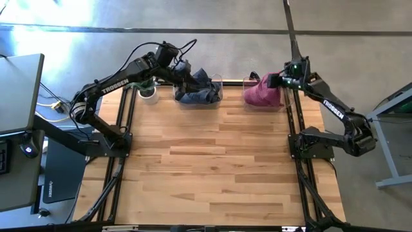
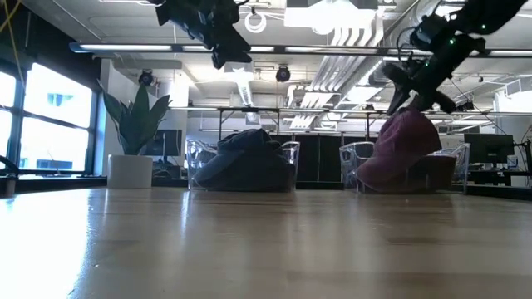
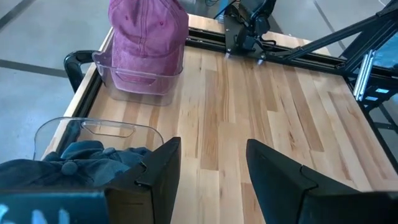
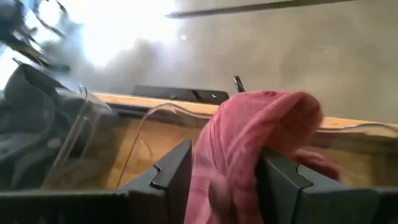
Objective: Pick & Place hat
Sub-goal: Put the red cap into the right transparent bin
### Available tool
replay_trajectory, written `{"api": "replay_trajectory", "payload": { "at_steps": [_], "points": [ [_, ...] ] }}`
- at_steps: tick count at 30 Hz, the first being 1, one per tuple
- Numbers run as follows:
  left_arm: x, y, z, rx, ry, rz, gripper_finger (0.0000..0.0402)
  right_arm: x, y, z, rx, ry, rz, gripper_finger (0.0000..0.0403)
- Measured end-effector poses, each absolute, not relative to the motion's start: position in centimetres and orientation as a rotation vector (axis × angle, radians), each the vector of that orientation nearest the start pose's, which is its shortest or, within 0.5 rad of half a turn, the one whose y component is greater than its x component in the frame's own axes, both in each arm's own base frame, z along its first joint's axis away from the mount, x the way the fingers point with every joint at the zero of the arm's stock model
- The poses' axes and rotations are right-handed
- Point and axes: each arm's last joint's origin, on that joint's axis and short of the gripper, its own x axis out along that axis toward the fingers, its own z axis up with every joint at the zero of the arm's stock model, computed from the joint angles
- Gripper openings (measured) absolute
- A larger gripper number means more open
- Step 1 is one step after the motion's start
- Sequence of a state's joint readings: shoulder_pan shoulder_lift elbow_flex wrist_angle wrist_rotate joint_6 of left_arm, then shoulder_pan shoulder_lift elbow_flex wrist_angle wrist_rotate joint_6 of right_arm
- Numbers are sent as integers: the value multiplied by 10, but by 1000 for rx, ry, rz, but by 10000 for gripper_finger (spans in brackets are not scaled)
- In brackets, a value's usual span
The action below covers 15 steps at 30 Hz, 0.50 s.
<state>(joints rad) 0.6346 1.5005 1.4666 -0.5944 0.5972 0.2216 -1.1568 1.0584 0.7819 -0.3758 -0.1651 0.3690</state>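
Potted plant point(image 2: 137, 137) at the table's far left edge. Left gripper point(image 1: 185, 69), fingers apart and empty, hangs above the left clear bin point(image 1: 215, 96) of dark hats point(image 1: 196, 89). Right clear bin point(image 3: 140, 84) holds the red hat point(image 1: 262, 92); right gripper point(image 4: 221, 171) straddles its fabric, grip unclear.

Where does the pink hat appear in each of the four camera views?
High view: pink hat at the table's far edge, right of centre.
Low view: right, in a clear bin.
Left wrist view: top left.
Right wrist view: centre, between the right gripper fingers.
Shared landmark: the dark hat in the neighbouring bin.
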Motion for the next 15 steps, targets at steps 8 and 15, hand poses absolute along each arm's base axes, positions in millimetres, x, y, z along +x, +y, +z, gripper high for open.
{"api": "replay_trajectory", "payload": {
  "at_steps": [8,15],
  "points": [
    [269,178,364,-167,516,-17,178,98,-166,308,849,690,-1012,104],
    [272,180,366,-135,485,-21,178,116,-142,284,912,853,-835,34]
  ]
}}
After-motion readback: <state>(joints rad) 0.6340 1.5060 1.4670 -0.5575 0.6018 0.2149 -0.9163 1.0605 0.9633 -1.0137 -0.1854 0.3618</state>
